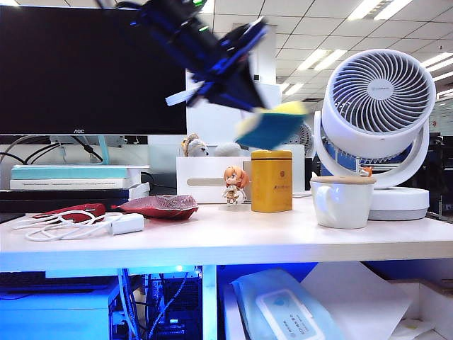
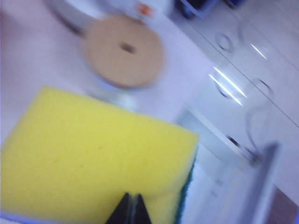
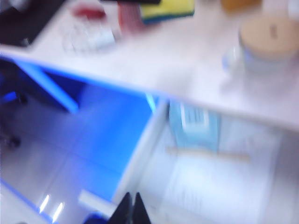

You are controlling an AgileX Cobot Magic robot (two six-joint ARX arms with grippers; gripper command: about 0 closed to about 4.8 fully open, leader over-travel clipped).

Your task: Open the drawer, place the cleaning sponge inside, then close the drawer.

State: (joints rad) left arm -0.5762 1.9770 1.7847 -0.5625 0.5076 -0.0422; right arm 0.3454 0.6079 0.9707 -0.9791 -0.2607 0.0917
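One soft, light yellow rectangular cleaning sponge with a green scrub layer is pinched at its edge by the left hand, held above the desk, left of the white lidded mug; the right hand, clenched empty, is seen over the open white drawer.

**Bright office light, heavy motion blur**

Ceiling light panels overexpose the exterior view's top, and a blue glow tints the space under the desk. The left arm and cleaning sponge smear there. Both wrist views are soft throughout, and streaks of glare cross the glossy floor.
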